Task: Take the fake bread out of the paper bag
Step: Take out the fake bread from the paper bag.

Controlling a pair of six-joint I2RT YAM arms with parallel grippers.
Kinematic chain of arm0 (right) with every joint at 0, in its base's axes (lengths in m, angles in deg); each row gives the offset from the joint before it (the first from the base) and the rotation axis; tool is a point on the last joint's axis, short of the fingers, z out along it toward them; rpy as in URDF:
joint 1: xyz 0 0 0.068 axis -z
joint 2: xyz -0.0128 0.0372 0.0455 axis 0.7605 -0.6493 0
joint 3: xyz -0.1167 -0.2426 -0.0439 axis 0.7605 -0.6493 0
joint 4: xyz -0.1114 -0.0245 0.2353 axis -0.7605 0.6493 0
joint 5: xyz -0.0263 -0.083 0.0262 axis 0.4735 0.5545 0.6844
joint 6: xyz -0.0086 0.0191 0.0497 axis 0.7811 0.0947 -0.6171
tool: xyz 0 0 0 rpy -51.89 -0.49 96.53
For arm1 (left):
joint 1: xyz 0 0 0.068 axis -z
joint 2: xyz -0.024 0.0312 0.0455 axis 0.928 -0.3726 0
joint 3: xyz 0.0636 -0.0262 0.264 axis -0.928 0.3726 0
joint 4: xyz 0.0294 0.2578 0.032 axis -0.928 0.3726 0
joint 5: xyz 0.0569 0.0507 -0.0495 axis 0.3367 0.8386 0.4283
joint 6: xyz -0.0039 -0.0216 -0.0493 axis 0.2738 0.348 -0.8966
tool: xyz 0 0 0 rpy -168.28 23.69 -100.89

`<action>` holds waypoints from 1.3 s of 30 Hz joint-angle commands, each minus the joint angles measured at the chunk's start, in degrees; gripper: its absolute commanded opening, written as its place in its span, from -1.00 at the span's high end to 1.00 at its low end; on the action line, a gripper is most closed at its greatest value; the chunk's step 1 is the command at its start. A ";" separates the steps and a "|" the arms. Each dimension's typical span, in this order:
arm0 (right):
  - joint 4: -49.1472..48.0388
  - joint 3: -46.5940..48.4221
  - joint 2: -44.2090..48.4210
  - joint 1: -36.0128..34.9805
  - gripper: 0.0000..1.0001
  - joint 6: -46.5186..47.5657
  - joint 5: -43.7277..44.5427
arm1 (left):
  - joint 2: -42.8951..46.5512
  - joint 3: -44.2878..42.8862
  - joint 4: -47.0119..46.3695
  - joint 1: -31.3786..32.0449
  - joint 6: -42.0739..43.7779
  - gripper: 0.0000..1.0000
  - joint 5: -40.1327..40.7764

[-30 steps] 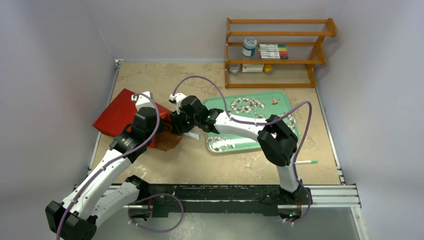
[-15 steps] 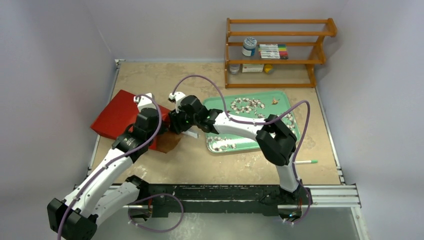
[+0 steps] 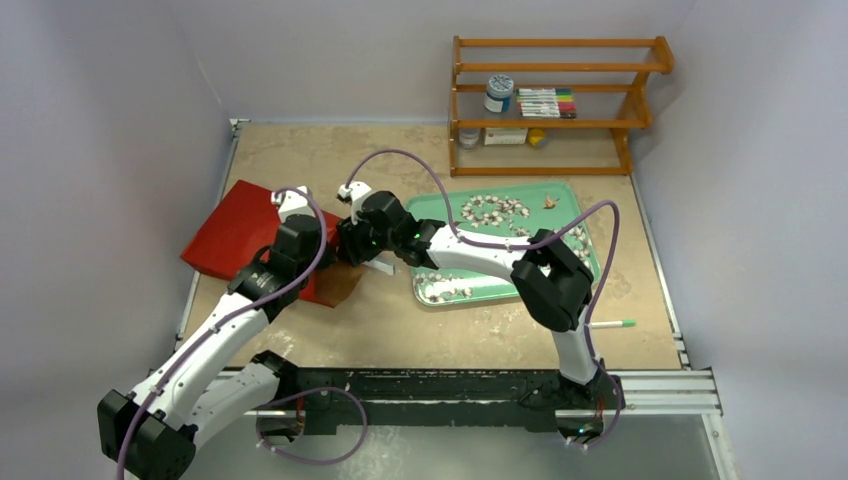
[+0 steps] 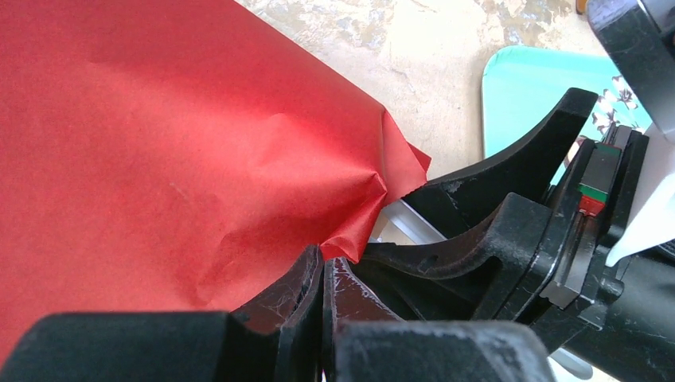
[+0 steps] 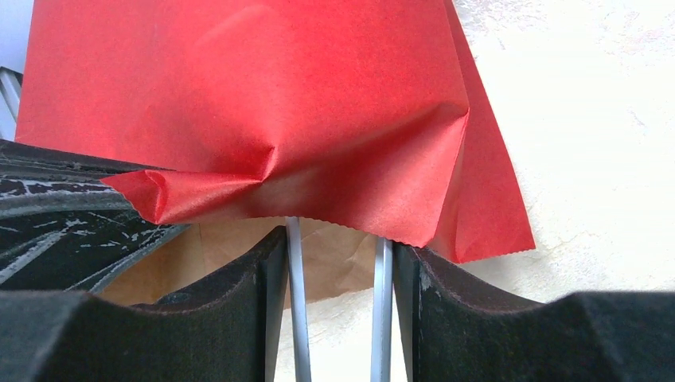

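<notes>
The red paper bag (image 3: 235, 232) lies on its side at the table's left, mouth toward the middle. My left gripper (image 3: 325, 258) is shut on the crumpled upper lip of the bag (image 4: 159, 143), its tips (image 4: 322, 259) pinching the red paper. My right gripper (image 3: 347, 246) is at the bag's mouth, part open around metal tongs (image 5: 295, 318), whose two blades reach under the red lip (image 5: 278, 95) over the brown inside (image 5: 215, 247). The right gripper's tips (image 5: 338, 239) sit just short of the opening. No fake bread shows; the bag's inside is mostly hidden.
A green floral tray (image 3: 500, 190) lies right of the bag, under the right arm, its corner in the left wrist view (image 4: 517, 87). A wooden shelf (image 3: 555, 100) with jars and markers stands at the back right. A green-tipped pen (image 3: 612, 324) lies front right.
My left gripper has sunk slightly with the bag's lip, and the bag has shifted a little with it. The right gripper has barely moved.
</notes>
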 commanded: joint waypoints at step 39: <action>-11.44 -15.85 13.29 -0.01 0.78 -0.54 0.89 | -5.61 -7.40 -6.29 0.03 -0.79 1.00 6.41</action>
